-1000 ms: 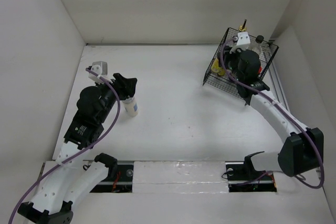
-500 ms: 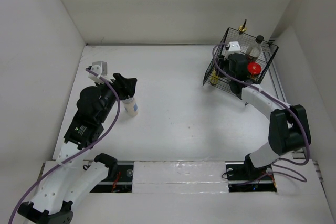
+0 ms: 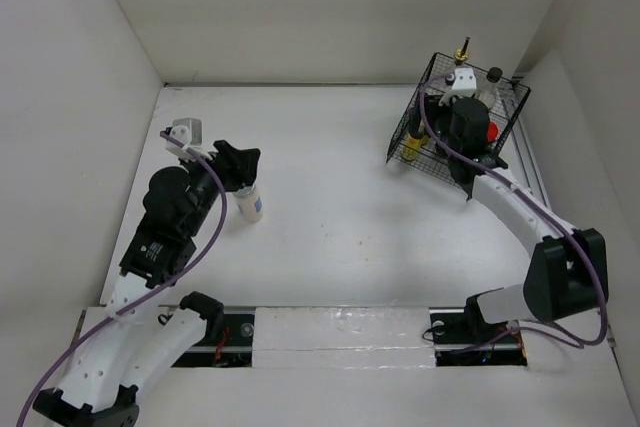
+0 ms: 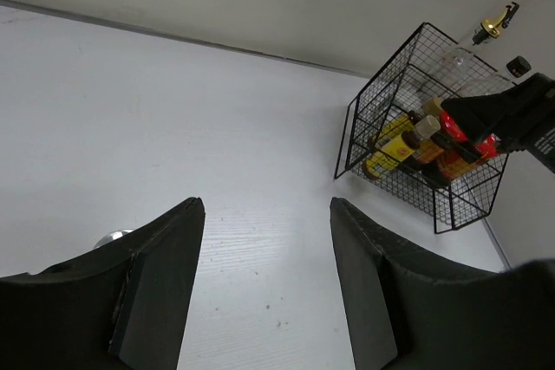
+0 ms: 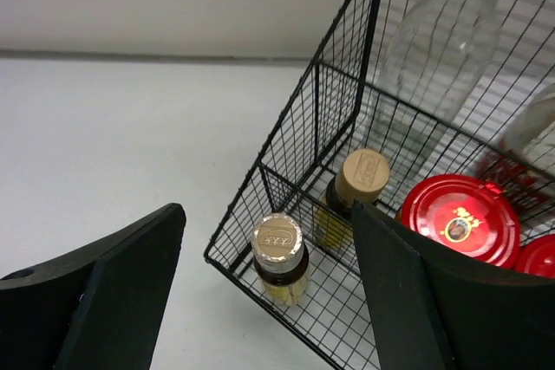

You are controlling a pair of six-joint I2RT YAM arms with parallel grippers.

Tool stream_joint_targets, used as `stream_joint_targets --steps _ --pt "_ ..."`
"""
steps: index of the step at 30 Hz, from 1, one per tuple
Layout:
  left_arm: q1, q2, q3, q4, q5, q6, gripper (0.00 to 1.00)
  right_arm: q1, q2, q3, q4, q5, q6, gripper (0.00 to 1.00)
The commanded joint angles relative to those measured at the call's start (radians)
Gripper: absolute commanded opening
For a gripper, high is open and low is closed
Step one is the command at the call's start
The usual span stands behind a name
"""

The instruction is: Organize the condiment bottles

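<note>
The left gripper (image 4: 264,214), fingers wide apart and empty, hangs by the cylindrical white bottle (image 3: 250,205) at left, while the right gripper (image 5: 269,210), spread even wider, hovers at the black wire basket (image 3: 408,119) holding the other bottles (image 5: 279,257), far right.

We are looking down into a plain white enclosure. A white table (image 3: 330,237) is filling the bottom of it, matte and faintly speckled, and soft shadows are lying across it under even, diffuse light. A pale back wall (image 3: 330,7) is rising from the table's far edge, and we are seeing a thin dark seam (image 3: 290,84) running along that joint. A left wall (image 3: 60,127) and a right wall (image 3: 600,97) are closing in the sides. Along the near edge a white strip (image 3: 340,332) is catching a dull glare.
</note>
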Motion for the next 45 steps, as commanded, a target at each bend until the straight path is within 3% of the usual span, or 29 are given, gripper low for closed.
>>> stream_joint_targets --steps 1,4,6,7,9,10,12,13,15,16,19,23,32,36,37,39,41,45 --pt "0.003 -0.020 -0.005 0.035 -0.015 0.003 0.56 0.031 -0.078 0.004 0.060 -0.014 0.007 0.83" --pt "0.003 -0.044 -0.005 0.035 -0.030 -0.007 0.58 0.095 -0.092 0.004 0.050 -0.069 0.016 0.80" --pt "0.003 -0.053 -0.005 0.026 -0.061 -0.018 0.61 0.178 -0.071 0.004 0.073 -0.164 0.016 0.58" --pt "0.003 -0.064 -0.005 0.026 -0.073 -0.029 0.62 0.213 -0.033 0.004 0.108 -0.198 0.016 0.39" --pt "0.003 -0.073 -0.005 0.026 -0.119 -0.038 0.63 0.321 0.023 0.004 0.161 -0.279 0.016 0.12" --pt "0.003 -0.085 -0.005 0.026 -0.137 -0.049 0.63 0.360 0.088 0.004 0.228 -0.305 0.016 0.09" --pt "0.003 -0.111 -0.005 0.017 -0.197 -0.058 0.65 0.466 0.167 0.024 0.285 -0.372 0.027 0.12" --pt "0.003 -0.125 -0.005 0.017 -0.217 -0.058 0.65 0.498 0.208 0.062 0.305 -0.393 0.027 0.22" --pt "0.003 -0.158 -0.025 0.017 -0.270 -0.069 0.70 0.558 0.328 0.114 0.333 -0.428 0.009 0.48" --pt "0.003 -0.191 -0.025 0.017 -0.285 -0.069 0.78 0.602 0.362 0.171 0.333 -0.448 -0.003 0.74" --pt "0.003 -0.217 -0.048 0.026 -0.303 -0.069 0.84 0.664 0.474 0.234 0.333 -0.495 -0.049 0.93" --pt "0.003 -0.192 -0.048 0.035 -0.274 -0.069 0.88 0.687 0.583 0.341 0.304 -0.495 -0.071 0.99" --pt "0.003 -0.176 -0.036 0.033 -0.254 -0.069 0.95 0.687 0.776 0.582 0.257 -0.494 -0.071 0.97" --pt "0.003 -0.185 -0.036 0.033 -0.245 -0.069 0.98 0.687 0.821 0.622 0.300 -0.503 -0.010 0.68" --pt "0.003 -0.185 -0.036 0.033 -0.245 -0.069 0.98 0.687 0.805 0.604 0.332 -0.503 0.002 0.50" --pt "0.003 -0.185 -0.036 0.033 -0.234 -0.069 0.98 0.687 0.730 0.532 0.403 -0.491 0.021 0.40" --pt "0.003 -0.185 -0.036 0.033 -0.222 -0.069 0.98 0.687 0.658 0.459 0.429 -0.466 0.021 0.39" --pt "0.003 -0.185 -0.036 0.033 -0.196 -0.059 0.99 0.644 0.337 0.282 0.460 -0.390 0.009 0.37"
